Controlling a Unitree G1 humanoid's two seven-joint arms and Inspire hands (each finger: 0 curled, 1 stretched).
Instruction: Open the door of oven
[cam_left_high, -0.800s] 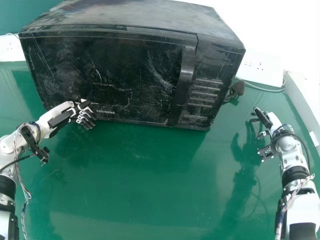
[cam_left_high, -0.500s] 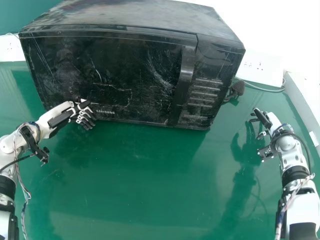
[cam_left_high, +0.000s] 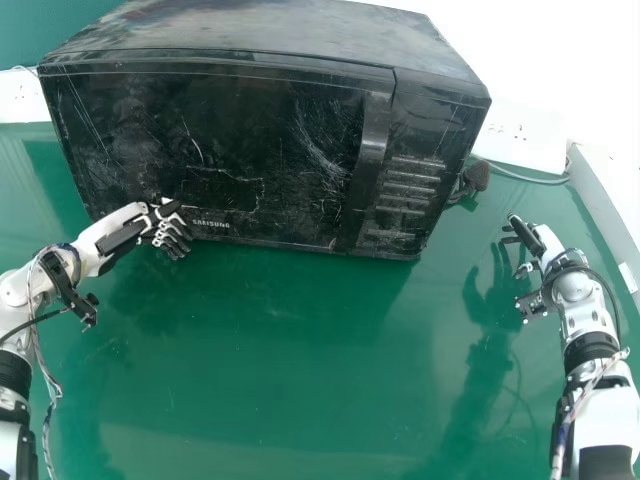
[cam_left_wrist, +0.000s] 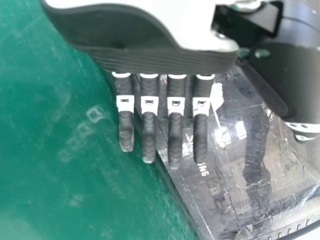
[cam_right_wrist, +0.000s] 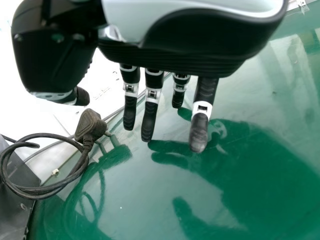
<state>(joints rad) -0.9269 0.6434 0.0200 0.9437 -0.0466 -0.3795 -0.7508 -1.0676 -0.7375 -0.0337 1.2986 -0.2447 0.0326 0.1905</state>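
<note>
There is one black microwave oven (cam_left_high: 270, 25), with one door (cam_left_high: 250, 125), one upright handle (cam_left_high: 370, 150) and one control panel (cam_left_high: 415, 190), and there is one green bench (cam_left_high: 260, 350). One power plug (cam_right_wrist: 90, 124) and one black cord (cam_right_wrist: 30, 189) show, plus at least one grey cable (cam_left_high: 530, 178). The robot's hands number two, one left hand (cam_left_high: 170, 232) and one right hand (cam_left_high: 542, 240).

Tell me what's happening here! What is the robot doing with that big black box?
That box is an oven, and the robot's job is to open its door. Right now the door is closed. The robot's left hand is by the bottom left corner of the oven's front, with its fingers out, but it isn't gripping anything. Its right hand is empty too, off to the right above the green table.
</note>
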